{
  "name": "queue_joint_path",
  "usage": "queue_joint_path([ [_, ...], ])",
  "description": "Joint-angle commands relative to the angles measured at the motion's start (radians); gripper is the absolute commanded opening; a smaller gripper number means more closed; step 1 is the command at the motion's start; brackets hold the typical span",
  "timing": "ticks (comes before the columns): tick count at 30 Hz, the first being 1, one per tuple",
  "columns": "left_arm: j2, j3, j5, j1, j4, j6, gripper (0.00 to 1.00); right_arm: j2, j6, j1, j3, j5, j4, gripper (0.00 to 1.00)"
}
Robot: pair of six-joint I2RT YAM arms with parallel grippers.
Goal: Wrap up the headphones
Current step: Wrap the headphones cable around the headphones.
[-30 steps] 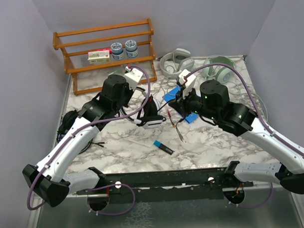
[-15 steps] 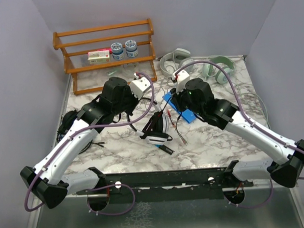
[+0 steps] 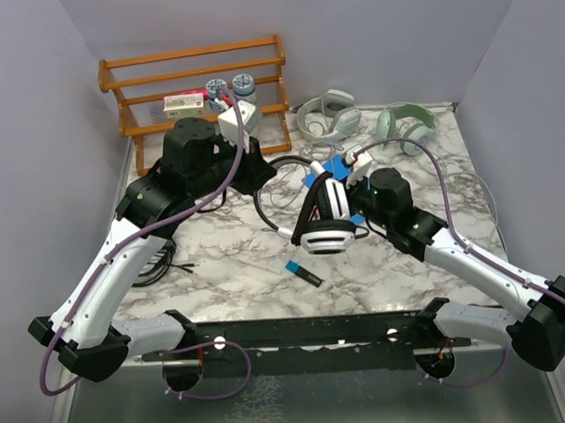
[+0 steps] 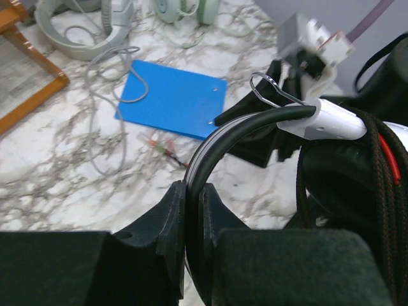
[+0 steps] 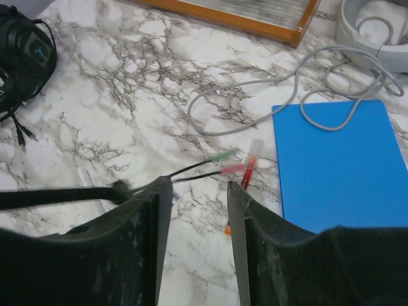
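Seen from above, the white-and-black headphones (image 3: 325,219) are held up off the marble table (image 3: 228,260), directly in front of the blue card (image 3: 315,180) and covering most of it. That view does not make either grip clear. The left wrist camera does: the left fingers (image 4: 169,220) are pressed together on the thin black headband, which arches up to a white section, with the card lying flat on the table beyond it. The right wrist camera shows the right fingers (image 5: 152,217) spread apart with nothing between them, hovering over bare marble just beside the card's edge. It also picks out a red and a green plug (image 5: 239,167) on thin dark wires hanging in the air beside the card, and a loose grey cable (image 5: 255,102) looping onto the card. The black headphones (image 5: 22,51) sit well apart from the card. Only the overhead view shows the pale grey headphones (image 3: 327,115) whole, beyond the card and beside the wooden rack (image 3: 195,94).
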Motion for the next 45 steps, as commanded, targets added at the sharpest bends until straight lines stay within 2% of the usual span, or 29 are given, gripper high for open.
queue_joint_path([
  [1,0.033,0.138,0.134,-0.004,0.015,-0.301,0.00,-0.062,0.033,-0.002,-0.116,-0.124,0.281,0.55],
  [5,0.053,0.222,0.135,-0.003,0.008,-0.386,0.00,-0.119,0.040,-0.002,-0.248,-0.218,0.495,0.65],
  [14,0.072,0.320,0.074,-0.004,0.017,-0.472,0.00,-0.138,0.062,-0.002,-0.369,-0.395,0.708,0.60],
  [23,0.077,0.329,0.023,-0.004,0.029,-0.501,0.00,-0.190,0.060,-0.002,-0.366,-0.599,0.726,0.56],
  [28,0.077,0.315,-0.004,-0.003,0.052,-0.511,0.00,-0.209,0.116,-0.002,-0.369,-0.607,0.739,0.54],
  [30,0.077,0.310,-0.006,-0.004,0.069,-0.524,0.00,-0.219,0.127,-0.002,-0.379,-0.570,0.732,0.54],
  [32,0.077,0.303,0.004,-0.003,0.090,-0.547,0.00,-0.224,0.118,-0.002,-0.364,-0.450,0.659,0.54],
  [35,0.088,0.306,0.055,-0.004,0.106,-0.574,0.00,-0.208,0.093,-0.002,-0.285,-0.131,0.450,0.54],
  [39,0.084,0.298,0.086,-0.004,0.116,-0.590,0.00,-0.173,0.097,-0.002,-0.212,0.245,0.305,0.57],
  [43,0.066,0.288,0.091,-0.003,0.133,-0.592,0.00,-0.149,0.088,-0.002,-0.160,0.376,0.233,0.59],
  [45,0.064,0.290,0.094,-0.004,0.137,-0.591,0.00,-0.141,0.089,-0.004,-0.145,0.432,0.202,0.65],
])
